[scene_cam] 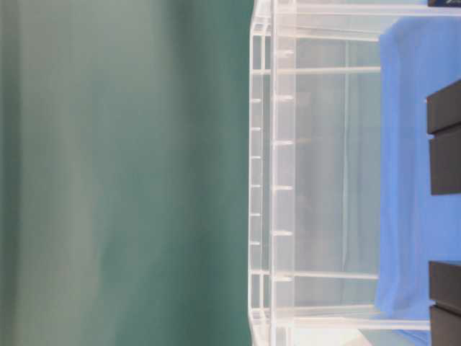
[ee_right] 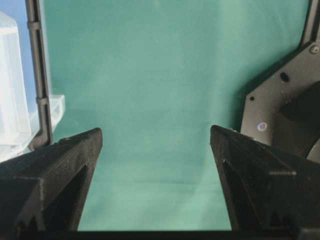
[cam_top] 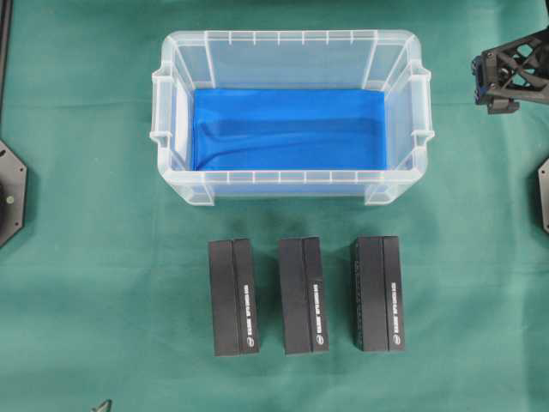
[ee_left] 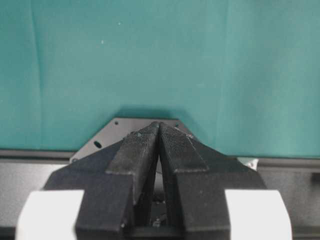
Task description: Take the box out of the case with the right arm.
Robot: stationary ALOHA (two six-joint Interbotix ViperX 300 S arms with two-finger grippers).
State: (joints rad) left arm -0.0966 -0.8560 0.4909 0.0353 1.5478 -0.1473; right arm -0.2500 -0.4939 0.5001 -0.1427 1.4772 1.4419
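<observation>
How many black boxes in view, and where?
3, in a row on the green cloth in front of the case: left, middle, right. None inside the case.

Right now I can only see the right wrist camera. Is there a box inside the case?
Observer: No. From overhead, the case holds only its blue lining.
Operator: Then where are the boxes?
Observer: Three black boxes lie side by side on the green cloth, outside the case's long front wall.
Operator: What's the other tool doing?
Observer: The left tool is shut, with only cloth and a black plate beyond it.
</observation>
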